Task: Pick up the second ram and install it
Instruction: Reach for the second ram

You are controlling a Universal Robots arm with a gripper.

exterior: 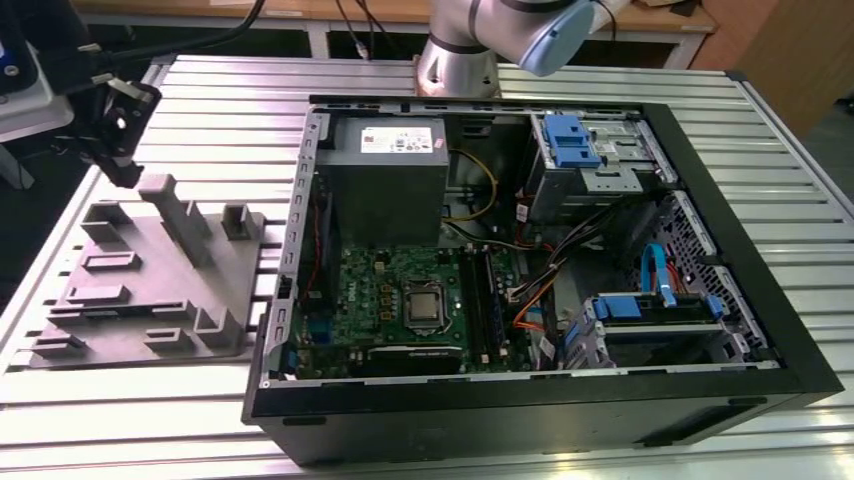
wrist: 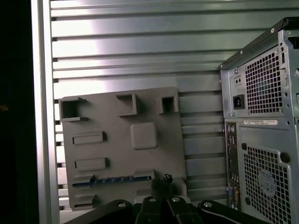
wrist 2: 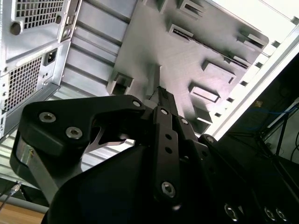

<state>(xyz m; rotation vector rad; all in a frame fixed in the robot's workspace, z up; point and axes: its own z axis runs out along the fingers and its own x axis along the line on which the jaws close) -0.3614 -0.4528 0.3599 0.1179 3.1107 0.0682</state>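
The second ram [wrist: 112,179] stands on edge in a slot of the grey fixture plate [wrist: 154,116], showing as a thin dark strip with blue specks. In the first wrist view my gripper [wrist: 162,182] hangs over the plate, just off one end of that strip and apart from it. Its fingertips [wrist 2: 159,93] meet with nothing between them. In the exterior view the gripper [exterior: 124,165] hovers above the far end of the fixture plate [exterior: 147,290], at the exterior view's left. The open computer case [exterior: 534,260] shows its green motherboard [exterior: 387,290].
The case sits on a ribbed aluminium table [exterior: 120,420], right beside the fixture plate. Inside the case are a grey power supply [exterior: 387,170], blue drive brackets [exterior: 567,140] and loose cables [exterior: 534,300]. The arm's base [exterior: 461,50] stands behind the case. Upright posts [exterior: 174,210] rise from the plate.
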